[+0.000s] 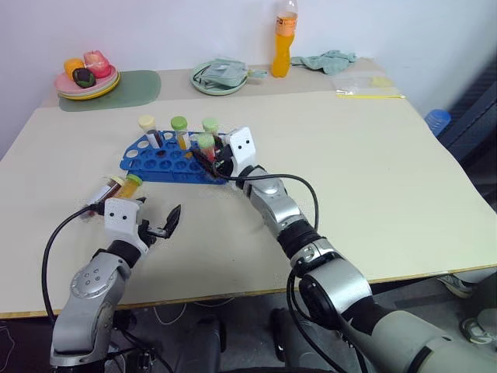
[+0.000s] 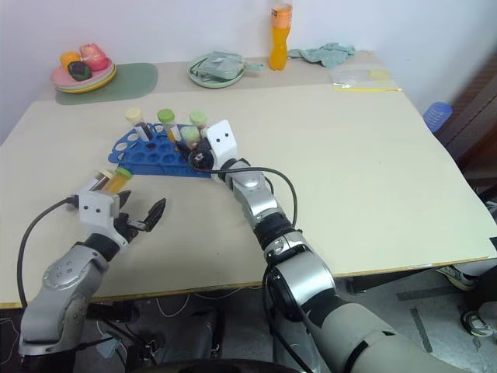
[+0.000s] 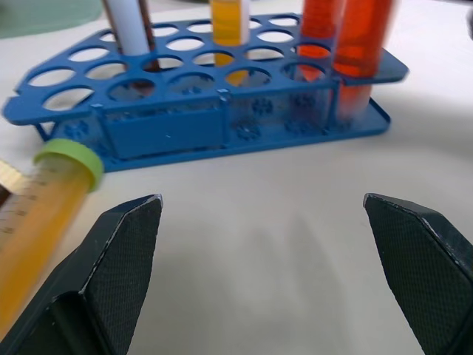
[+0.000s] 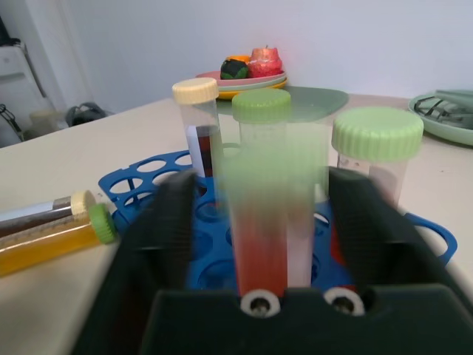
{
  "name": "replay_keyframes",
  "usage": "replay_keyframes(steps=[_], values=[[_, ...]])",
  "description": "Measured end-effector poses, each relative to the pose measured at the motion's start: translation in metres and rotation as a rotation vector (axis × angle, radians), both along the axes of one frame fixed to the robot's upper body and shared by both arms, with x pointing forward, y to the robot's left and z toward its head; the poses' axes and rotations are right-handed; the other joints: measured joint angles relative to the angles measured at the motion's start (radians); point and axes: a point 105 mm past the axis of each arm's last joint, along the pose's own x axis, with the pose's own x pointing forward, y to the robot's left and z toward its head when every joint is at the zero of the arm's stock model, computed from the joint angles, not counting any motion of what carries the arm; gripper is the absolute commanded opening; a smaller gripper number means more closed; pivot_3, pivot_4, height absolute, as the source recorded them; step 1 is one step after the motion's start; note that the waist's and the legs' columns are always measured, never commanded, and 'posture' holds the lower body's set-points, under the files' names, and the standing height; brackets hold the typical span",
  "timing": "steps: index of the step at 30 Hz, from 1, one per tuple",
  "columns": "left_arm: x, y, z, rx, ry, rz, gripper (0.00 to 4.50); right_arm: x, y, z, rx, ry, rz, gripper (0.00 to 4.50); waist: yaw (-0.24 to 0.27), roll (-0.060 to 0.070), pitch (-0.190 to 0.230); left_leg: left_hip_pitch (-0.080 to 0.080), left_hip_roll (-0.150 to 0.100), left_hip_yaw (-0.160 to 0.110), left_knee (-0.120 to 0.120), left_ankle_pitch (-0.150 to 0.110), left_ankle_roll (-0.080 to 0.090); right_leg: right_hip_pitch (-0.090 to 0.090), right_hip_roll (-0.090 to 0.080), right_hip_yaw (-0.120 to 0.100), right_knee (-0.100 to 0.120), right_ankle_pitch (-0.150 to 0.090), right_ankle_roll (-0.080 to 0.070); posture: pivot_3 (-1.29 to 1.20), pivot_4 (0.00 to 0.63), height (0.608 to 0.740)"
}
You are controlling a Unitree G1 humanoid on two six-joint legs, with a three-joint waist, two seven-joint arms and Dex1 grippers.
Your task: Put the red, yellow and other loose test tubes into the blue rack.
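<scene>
The blue rack (image 1: pixel 144 161) sits on the cream table left of centre. Standing in it are a cream-capped dark tube (image 1: pixel 147 128), a green-capped yellow tube (image 1: pixel 180 130) and a green-capped tube (image 1: pixel 210 126). My right gripper (image 4: pixel 262 177) is at the rack's near right end, open, its fingers on either side of a green-capped red tube (image 4: pixel 262 244) and apart from it. Two loose test tubes lie left of the rack: a yellow one with a green cap (image 1: pixel 128 186) and a brown one with a cream cap (image 1: pixel 103 190). My left gripper (image 1: pixel 159 214) is open just beside them, holding nothing.
Along the back edge are a plate of toy food (image 1: pixel 85 81) on a green mat (image 1: pixel 132 89), a green plate with a cloth (image 1: pixel 220 78), a tall orange drink bottle (image 1: pixel 283 43), a teal cloth (image 1: pixel 330 61) and a plastic bag (image 1: pixel 365 83).
</scene>
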Motion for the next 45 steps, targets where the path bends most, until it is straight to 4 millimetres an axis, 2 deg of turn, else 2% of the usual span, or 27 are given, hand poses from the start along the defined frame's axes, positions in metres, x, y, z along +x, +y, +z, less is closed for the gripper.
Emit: replay_keyframes(steps=[2, 5, 8, 10, 12, 16, 20, 24, 29, 37, 39, 41, 45], values=[[0.000, 0.004, 0.005, 0.003, 0.006, 0.005, 4.50, -0.002, -0.002, 0.012, 0.014, -0.048, 0.000, 4.48, 0.000, 0.000, 0.000, 0.000, 0.000, -0.003, 0.000, 0.000, 0.000, 0.000, 0.000, 0.000, 0.000, 0.000, 0.000, 0.00, 0.150, 0.740], [0.009, 0.020, 0.023, 0.013, 0.019, 0.037, 4.50, -0.013, -0.006, 0.026, 0.024, -0.123, 0.027, 4.48, 0.003, 0.000, 0.000, 0.000, 0.000, -0.005, 0.000, 0.000, 0.000, 0.001, 0.000, -0.002, 0.000, 0.000, 0.000, 0.00, 0.150, 0.740], [0.018, 0.037, 0.049, 0.091, 0.050, 0.073, 4.50, -0.022, -0.010, 0.028, -0.003, -0.146, 0.062, 4.48, 0.001, 0.000, 0.000, 0.000, 0.000, -0.006, 0.001, 0.000, 0.000, 0.001, 0.001, -0.002, 0.001, 0.000, 0.000, 0.00, 0.150, 0.740], [0.019, 0.046, 0.057, 0.157, 0.087, 0.089, 4.50, -0.024, -0.015, 0.029, -0.017, -0.150, 0.066, 4.48, 0.000, 0.001, 0.000, 0.000, -0.001, -0.005, 0.000, 0.000, 0.000, 0.000, 0.001, -0.001, 0.001, 0.000, 0.000, 0.00, 0.150, 0.740], [0.020, 0.056, 0.059, 0.219, 0.183, 0.101, 4.50, -0.024, -0.023, 0.030, -0.036, -0.156, 0.063, 4.48, -0.001, 0.001, 0.000, 0.000, 0.000, -0.005, 0.000, 0.000, 0.000, 0.000, 0.001, -0.001, 0.001, 0.000, 0.000, 0.00, 0.150, 0.740], [0.026, 0.076, 0.065, 0.218, 0.480, 0.110, 4.50, -0.029, -0.037, 0.028, -0.086, -0.148, 0.088, 4.48, 0.000, 0.000, 0.001, 0.000, 0.000, -0.005, 0.000, 0.001, -0.001, 0.001, 0.002, -0.003, 0.001, 0.000, 0.000, 0.00, 0.150, 0.740], [0.036, 0.075, 0.072, 0.221, 0.648, 0.072, 4.50, -0.047, -0.052, 0.017, -0.188, -0.152, 0.189, 4.48, 0.000, 0.001, 0.001, 0.000, -0.001, -0.003, 0.000, 0.001, -0.001, 0.002, 0.001, -0.002, 0.000, 0.000, 0.000, 0.00, 0.150, 0.740], [0.046, 0.069, 0.063, 0.208, 0.760, 0.030, 4.50, -0.056, -0.058, 0.011, -0.224, -0.131, 0.229, 4.48, -0.005, 0.000, 0.002, 0.000, 0.000, -0.003, -0.001, 0.001, -0.001, 0.001, 0.002, -0.002, 0.000, -0.001, 0.000, 0.00, 0.150, 0.740], [0.059, 0.073, 0.050, 0.263, 0.851, 0.062, 4.50, -0.066, -0.055, 0.009, -0.239, -0.124, 0.265, 4.48, -0.013, 0.000, 0.002, -0.001, 0.000, -0.003, -0.001, 0.001, -0.002, 0.000, 0.003, -0.002, 0.001, -0.001, 0.000, 0.00, 0.150, 0.740], [0.075, 0.067, 0.034, 0.283, 0.907, 0.064, 4.50, -0.076, -0.055, 0.005, -0.251, -0.111, 0.279, 4.48, 0.001, 0.000, 0.002, -0.001, 0.000, -0.002, 0.001, 0.001, -0.002, 0.000, 0.002, -0.002, 0.001, -0.001, 0.000, 0.00, 0.150, 0.740], [0.078, 0.066, 0.027, 0.276, 0.923, 0.065, 3.98, -0.077, -0.056, 0.003, -0.257, -0.102, 0.280, 4.50, 0.001, 0.000, 0.002, -0.001, 0.000, -0.002, 0.001, 0.001, -0.002, 0.000, 0.002, -0.002, 0.001, -0.001, 0.000, 0.00, 0.150, 0.740], [0.079, 0.066, 0.020, 0.260, 0.944, 0.061, 3.25, -0.077, -0.056, 0.002, -0.262, -0.094, 0.280, 4.50, 0.001, 0.000, 0.002, -0.001, 0.000, -0.002, 0.001, 0.001, -0.002, 0.000, 0.002, -0.002, 0.001, -0.001, 0.000, 0.00, 0.150, 0.740], [0.081, 0.066, 0.019, 0.251, 0.951, 0.065, 1.24, -0.080, -0.057, 0.003, -0.261, -0.098, 0.282, 4.50, 0.000, 0.000, 0.002, -0.001, 0.000, -0.002, 0.001, 0.001, -0.002, 0.000, 0.002, -0.002, 0.001, -0.001, 0.000, 0.00, 0.150, 0.740]])
